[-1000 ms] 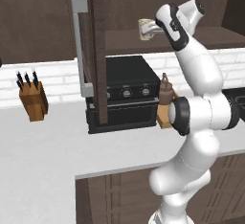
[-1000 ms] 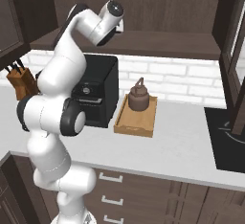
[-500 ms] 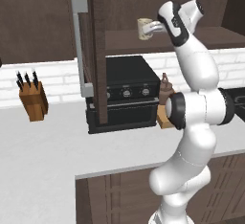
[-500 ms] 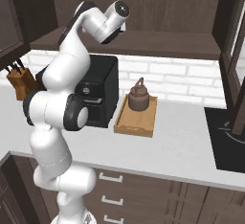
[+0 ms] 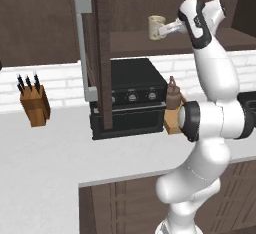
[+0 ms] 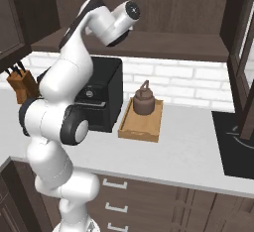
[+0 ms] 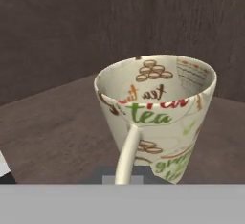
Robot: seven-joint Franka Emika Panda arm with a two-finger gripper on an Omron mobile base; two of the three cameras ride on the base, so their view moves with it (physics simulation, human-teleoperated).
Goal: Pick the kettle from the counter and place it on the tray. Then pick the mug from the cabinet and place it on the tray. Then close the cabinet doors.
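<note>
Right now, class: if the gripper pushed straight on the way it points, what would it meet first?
The mug: the gripper is already at its handle on the cabinet shelf. Beyond the mug lies the cabinet's dark back wall, though how far back is unclear.

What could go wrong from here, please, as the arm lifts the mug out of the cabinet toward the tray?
The gripper seems to pinch only the thin handle of the mug, so the mug could swing or slip. The open cabinet door hangs close to the exit path. The kettle already fills the tray at its far end; a careless placement could knock it.
</note>
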